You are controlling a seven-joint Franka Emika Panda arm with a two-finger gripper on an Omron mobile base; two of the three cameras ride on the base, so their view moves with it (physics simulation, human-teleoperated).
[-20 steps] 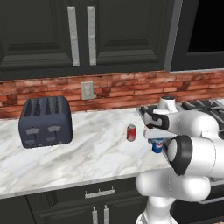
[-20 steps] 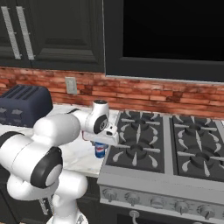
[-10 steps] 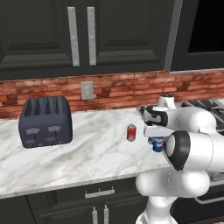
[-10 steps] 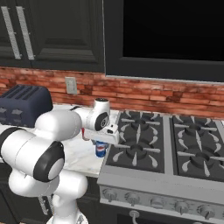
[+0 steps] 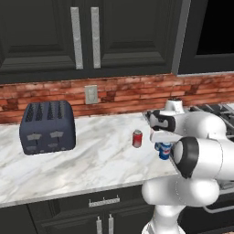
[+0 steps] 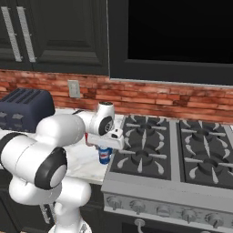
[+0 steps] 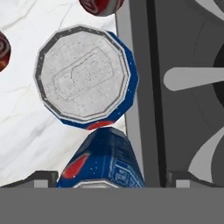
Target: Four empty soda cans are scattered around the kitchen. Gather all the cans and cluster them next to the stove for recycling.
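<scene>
The gripper (image 7: pixel 109 186) hangs over the counter edge beside the stove (image 6: pixel 182 150), its fingers spread wide either side of a blue can (image 7: pixel 105 164) between them, though whether the pads touch it I cannot tell. A second blue can (image 7: pixel 83 72) stands upright just beyond, near the stove's rim (two red cans sit farther off on the marble). I'd rise straight up gently, keeping clear of its neighbour.

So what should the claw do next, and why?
Probably lift straight up. The claw looks open around a blue can that stands beside the stove, close to a second blue can, so rising clear should avoid knocking either.
</scene>
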